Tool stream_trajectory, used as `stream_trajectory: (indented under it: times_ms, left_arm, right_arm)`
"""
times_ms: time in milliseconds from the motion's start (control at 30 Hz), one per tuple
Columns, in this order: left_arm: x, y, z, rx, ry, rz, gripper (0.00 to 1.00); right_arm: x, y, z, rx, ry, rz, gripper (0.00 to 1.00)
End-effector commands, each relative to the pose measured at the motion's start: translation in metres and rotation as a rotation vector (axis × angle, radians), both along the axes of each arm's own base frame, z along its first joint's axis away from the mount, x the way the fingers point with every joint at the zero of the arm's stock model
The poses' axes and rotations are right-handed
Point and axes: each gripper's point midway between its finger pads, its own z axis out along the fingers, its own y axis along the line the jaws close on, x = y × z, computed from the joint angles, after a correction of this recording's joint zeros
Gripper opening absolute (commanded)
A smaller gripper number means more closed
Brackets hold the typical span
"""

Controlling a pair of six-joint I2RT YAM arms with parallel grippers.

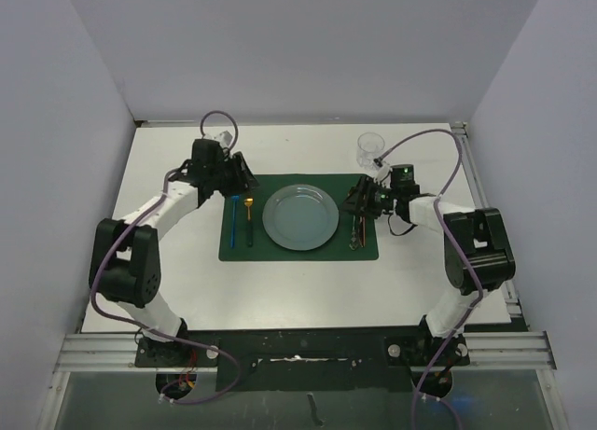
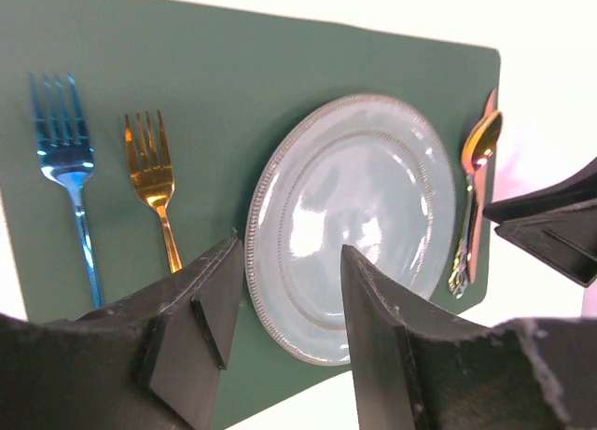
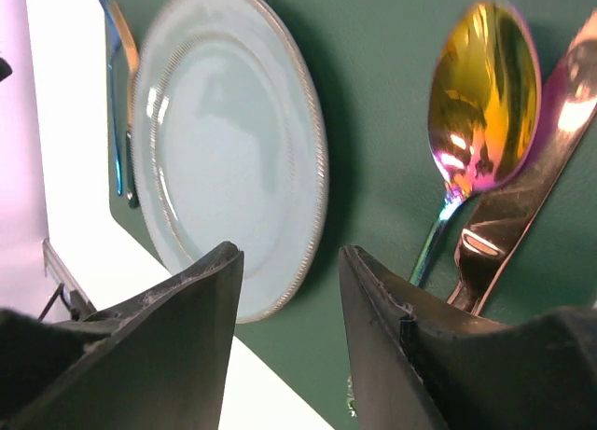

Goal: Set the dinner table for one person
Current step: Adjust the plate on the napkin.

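**Place setting laid out on the white tabletop, both sets of fingers empty**

The white tabletop [image 1: 187, 295] fills the floor of the pale-walled enclosure. It runs from the arm bases at the near edge to the back wall, with metal rail edging along its sides. A dark green placemat [image 1: 280, 255] lies flat at its middle. A pale blue-grey plate [image 1: 300, 216] with a beaded rim sits in the centre of the placemat.

To the left of the plate, two forks lie side by side with their tines pointing away from the arms. The blue fork [image 1: 234, 223] is on the outside and the gold fork [image 1: 249, 220] is nearer the plate, with a gap between them. To the right of the plate lie an iridescent spoon [image 3: 485, 85] and a copper-toned knife [image 3: 522, 197], with the spoon between the plate and the knife. Their handles look as if they touch, though the close view is too tight to be sure. A clear glass [image 1: 370, 148] stands upright on the bare tabletop, beyond the far right corner of the placemat.

The left fingers [image 2: 201, 299] hang above the far left corner of the placemat. They are spread apart with nothing between them. The right fingers [image 3: 187, 309] hover over the right edge of the placemat, above the spoon and knife. They are also parted and hold nothing.
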Motion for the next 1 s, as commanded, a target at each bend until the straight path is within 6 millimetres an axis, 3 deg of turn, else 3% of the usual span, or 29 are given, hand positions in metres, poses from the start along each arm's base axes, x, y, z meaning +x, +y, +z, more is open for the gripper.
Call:
stream_trajectory:
  times_ms: [0, 67, 133, 233, 267, 467, 667, 967]
  left_arm:
    - [0.01, 0.025, 0.057, 0.035, -0.148, 0.141, 0.44]
    - [0.006, 0.04, 0.07, 0.078, -0.173, 0.204, 0.44]
    - [-0.003, 0.058, 0.073, 0.148, -0.16, 0.265, 0.44]
    - [-0.02, 0.084, 0.067, 0.251, -0.127, 0.349, 0.44]
    - [-0.028, 0.092, 0.059, 0.282, -0.102, 0.369, 0.44]
    - [-0.068, 0.121, 0.014, 0.41, 0.027, 0.443, 0.43]
    - [-0.094, 0.141, -0.024, 0.536, 0.143, 0.497, 0.42]
    - [-0.092, 0.143, -0.035, 0.558, 0.146, 0.524, 0.41]
  right_arm:
    - [0.025, -0.004, 0.073, -0.053, -0.203, -0.004, 0.46]
    - [0.027, -0.011, 0.093, -0.088, -0.249, -0.027, 0.46]
    - [0.028, -0.019, 0.108, -0.143, -0.285, -0.059, 0.37]
    - [0.024, -0.036, 0.117, -0.241, -0.304, -0.127, 0.03]
    - [0.02, -0.042, 0.115, -0.276, -0.295, -0.15, 0.0]
    - [-0.008, -0.047, 0.097, -0.396, -0.267, -0.182, 0.0]
    - [-0.031, -0.051, 0.052, -0.494, -0.174, -0.189, 0.0]
    - [-0.034, -0.044, 0.019, -0.514, -0.129, -0.175, 0.0]
